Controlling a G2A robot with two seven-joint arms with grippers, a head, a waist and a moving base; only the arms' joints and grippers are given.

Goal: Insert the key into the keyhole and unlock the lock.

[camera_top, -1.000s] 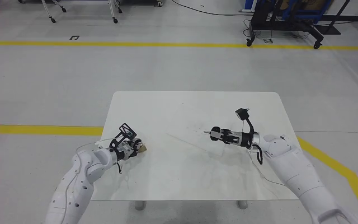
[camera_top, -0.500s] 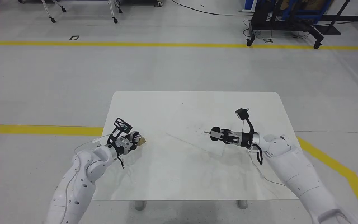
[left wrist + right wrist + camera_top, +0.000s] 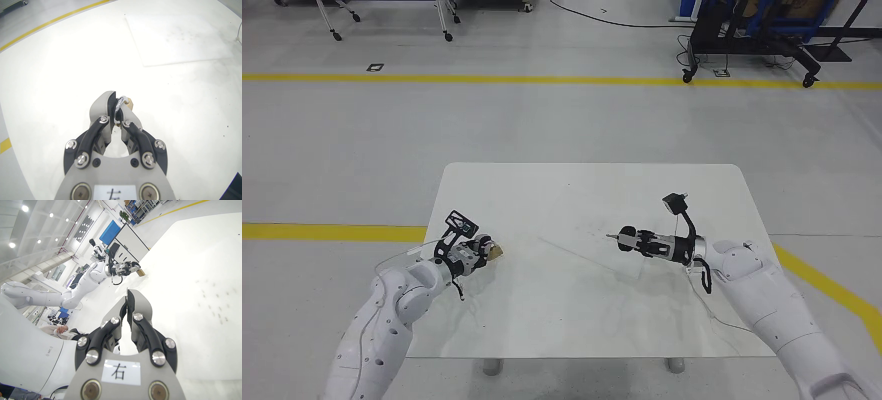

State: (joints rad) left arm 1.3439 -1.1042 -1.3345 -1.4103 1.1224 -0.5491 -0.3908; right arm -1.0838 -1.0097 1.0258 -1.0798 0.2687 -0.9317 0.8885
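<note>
My left gripper [image 3: 482, 252] is over the left part of the white table [image 3: 592, 190], shut on the steel shackle [image 3: 118, 106] of a brass padlock [image 3: 496, 250]. The lock's brass body [image 3: 130, 104] sticks out past the fingertips, mostly hidden by one finger. From the right wrist view the padlock [image 3: 141, 272] hangs from the left gripper [image 3: 136, 266] just above the tabletop. My right gripper [image 3: 623, 240] is right of centre, shut on the key [image 3: 611, 237]. The key's thin blade [image 3: 126, 292] pokes out edge-on between the pads, toward the lock.
A thin white sheet [image 3: 179, 36] lies flat on the table between the two arms. The table's left edge [image 3: 428, 260] is close behind my left gripper. Yellow floor lines [image 3: 332, 231] and wheeled frames [image 3: 752, 50] stand far off.
My left gripper moved a little away from the table's front edge, carrying the padlock with it, and then held still. The right gripper with the key has not moved.
</note>
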